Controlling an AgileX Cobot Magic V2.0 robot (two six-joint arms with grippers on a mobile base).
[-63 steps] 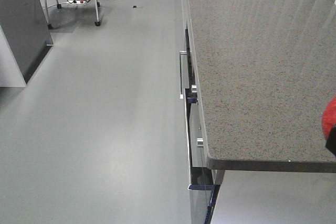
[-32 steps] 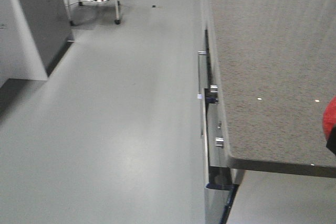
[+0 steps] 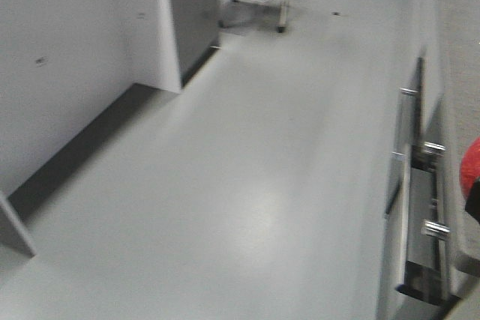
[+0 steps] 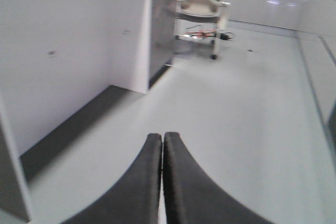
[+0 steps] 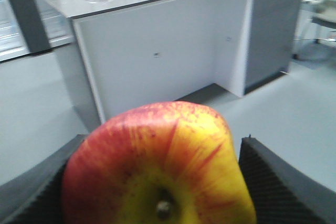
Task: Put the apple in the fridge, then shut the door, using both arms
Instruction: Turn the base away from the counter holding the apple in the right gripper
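Over the floor (image 3: 247, 185), right end effector (image 5: 157, 184) grips the apple (image 5: 157, 145) mid-carry, left end effector (image 4: 162, 142) closed empty; reaching the unseen fridge likely comes next.

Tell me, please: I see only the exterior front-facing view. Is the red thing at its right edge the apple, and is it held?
Observer: Yes. The right wrist view shows the apple clamped between the pads of the right gripper, yellow patch toward the camera.
Operator: And the left gripper?
Observer: The left wrist view shows the left gripper shut, with nothing between its fingers.
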